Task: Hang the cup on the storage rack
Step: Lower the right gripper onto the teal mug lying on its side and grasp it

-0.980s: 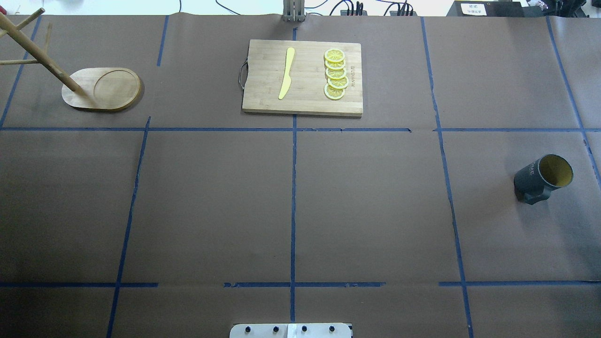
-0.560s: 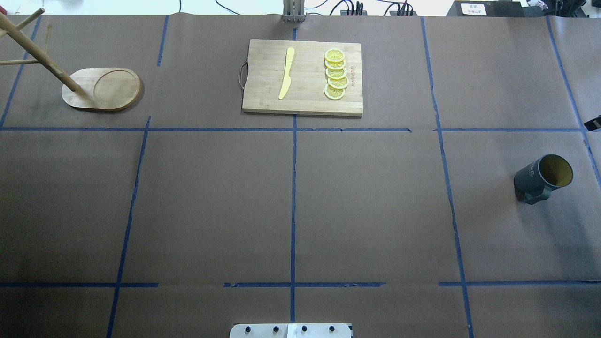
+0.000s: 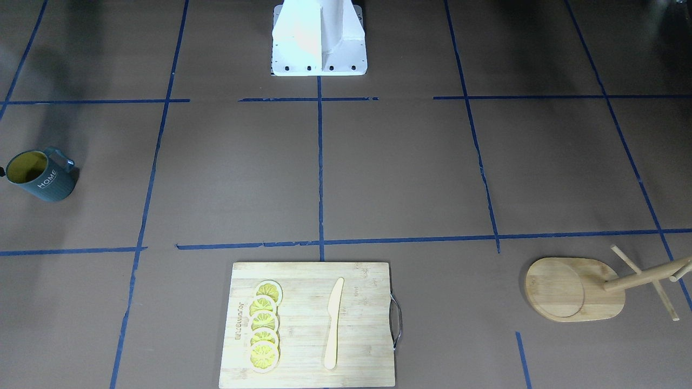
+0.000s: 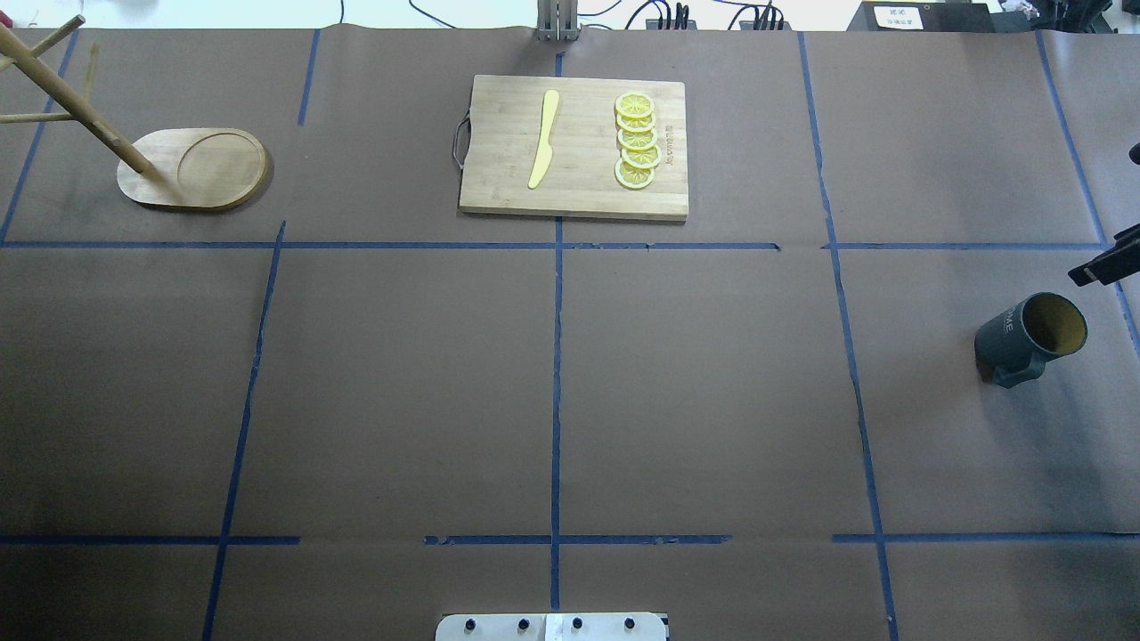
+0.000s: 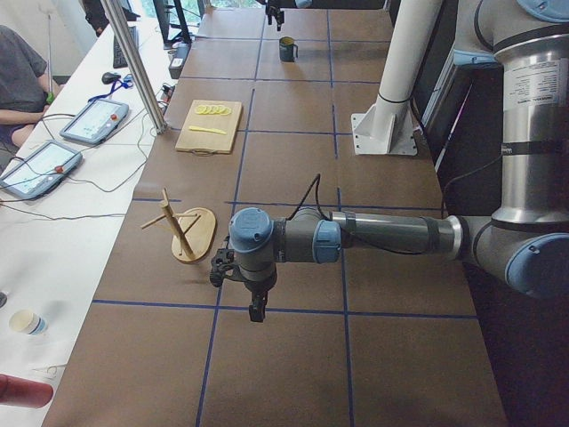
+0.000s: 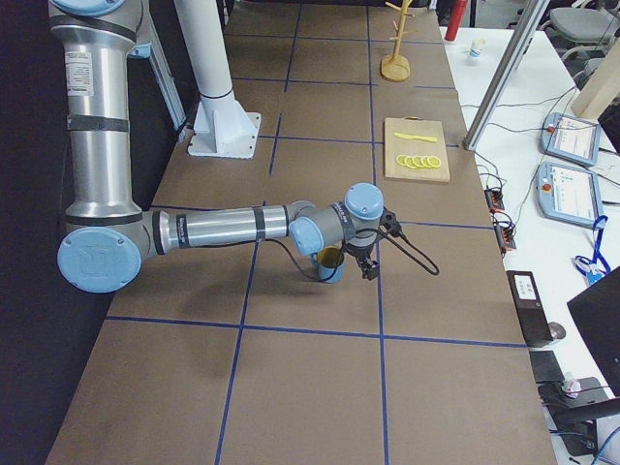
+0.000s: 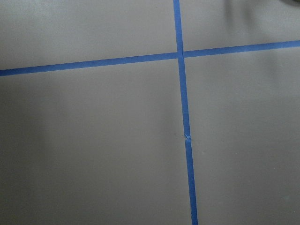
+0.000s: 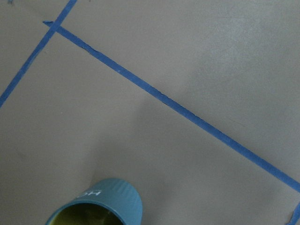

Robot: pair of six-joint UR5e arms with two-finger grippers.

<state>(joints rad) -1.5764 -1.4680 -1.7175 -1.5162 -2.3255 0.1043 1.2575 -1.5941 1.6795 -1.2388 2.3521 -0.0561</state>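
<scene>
Right pincer [image 6: 368, 269]; whether released or clenched, I cannot tell; the cup [image 4: 1024, 336] stands upright just beside and below it, handle on the robot-facing side. Left pincer [image 5: 256, 310]; state likewise unreadable; the storage rack [image 5: 184, 233] near it, well apart from the right pincer. Step, by my reading: approach and grasp; I would centre over the rim, descend straight, pinch one wall away from the handle, leaving the handle free for a peg.
</scene>
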